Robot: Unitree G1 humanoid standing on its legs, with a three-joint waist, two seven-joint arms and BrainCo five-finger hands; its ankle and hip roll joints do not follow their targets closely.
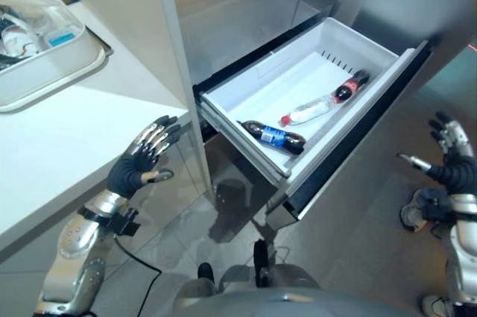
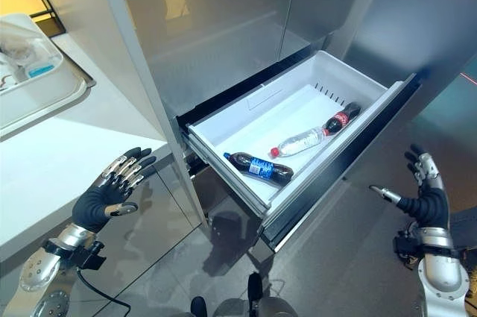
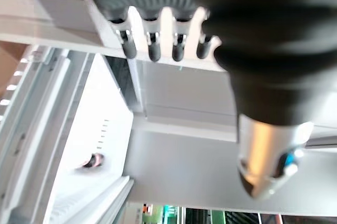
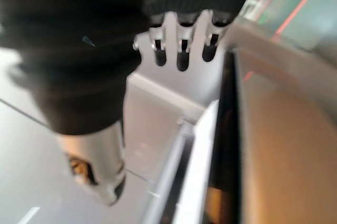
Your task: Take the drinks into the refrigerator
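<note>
Inside the white plastic drawer (image 1: 257,92) of the steel refrigerator (image 1: 246,4) lie three bottles: dark blue-labelled bottle (image 1: 273,136), clear bottle (image 1: 307,111), red-labelled bottle (image 1: 351,86). Left hand (image 1: 141,159) at eight o'clock and right hand (image 1: 450,154) at four o'clock are spread, empty.

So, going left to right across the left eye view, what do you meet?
White tray on the counter → left robot hand → dark cola bottle with blue label → clear water bottle with red cap → cola bottle with red label → right robot hand.
</note>
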